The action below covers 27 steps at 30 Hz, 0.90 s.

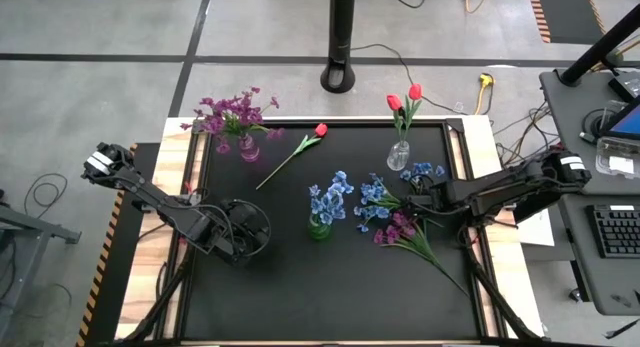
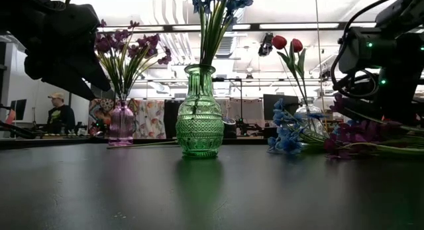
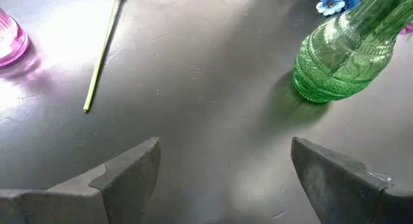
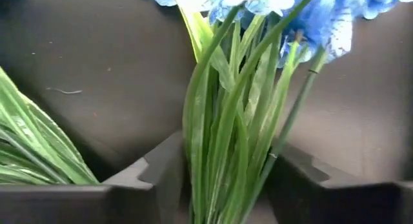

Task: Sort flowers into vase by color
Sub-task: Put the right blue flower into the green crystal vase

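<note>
Right wrist view: blue flower stems (image 4: 226, 140) seen between right gripper (image 4: 226, 185) fingers, fingers partly apart, contact not confirmed; blossoms cut off at frame edge. High view: same bunch (image 1: 385, 199) lying on counter (image 1: 300, 277) beside purple flowers (image 1: 398, 227); green vase (image 1: 319, 225) holding blue flowers. Loose red tulip (image 1: 320, 131) seen there, its stem also in left wrist view. Left gripper (image 3: 222, 179) fingers wide apart, nothing held, near green vase (image 3: 335, 66).

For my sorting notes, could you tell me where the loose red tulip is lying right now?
In the high view the loose red tulip lies flat on the mat at the far side, between the pink vase and the clear vase.
</note>
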Each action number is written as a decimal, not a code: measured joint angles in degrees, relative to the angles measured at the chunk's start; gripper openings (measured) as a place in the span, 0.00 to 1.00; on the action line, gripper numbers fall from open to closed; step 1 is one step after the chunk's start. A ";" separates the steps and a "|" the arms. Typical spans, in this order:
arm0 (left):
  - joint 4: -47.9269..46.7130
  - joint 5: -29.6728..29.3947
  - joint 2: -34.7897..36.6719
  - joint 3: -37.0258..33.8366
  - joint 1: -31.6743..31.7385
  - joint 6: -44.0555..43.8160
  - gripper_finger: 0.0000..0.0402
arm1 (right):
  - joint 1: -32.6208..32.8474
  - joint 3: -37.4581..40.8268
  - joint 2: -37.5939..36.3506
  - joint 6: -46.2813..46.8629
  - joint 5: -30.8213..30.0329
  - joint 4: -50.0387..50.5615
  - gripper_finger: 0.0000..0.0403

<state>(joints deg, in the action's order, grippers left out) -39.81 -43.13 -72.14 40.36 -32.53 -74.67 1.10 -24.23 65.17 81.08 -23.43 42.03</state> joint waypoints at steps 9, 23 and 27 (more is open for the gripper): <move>0.01 -0.02 0.00 0.00 0.01 0.00 0.82 | 0.00 0.04 0.02 -0.07 0.12 -1.71 0.17; 0.26 -0.02 0.00 0.00 0.00 0.00 0.82 | 0.13 -6.46 -1.64 -9.05 -0.62 -0.24 0.06; 1.30 0.00 0.00 0.00 0.01 0.03 0.82 | 0.61 -11.18 -1.68 -13.48 -4.27 3.12 0.06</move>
<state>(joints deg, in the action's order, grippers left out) -38.51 -43.13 -72.14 40.36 -32.53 -74.64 1.72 -35.41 63.48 67.60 -27.71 45.15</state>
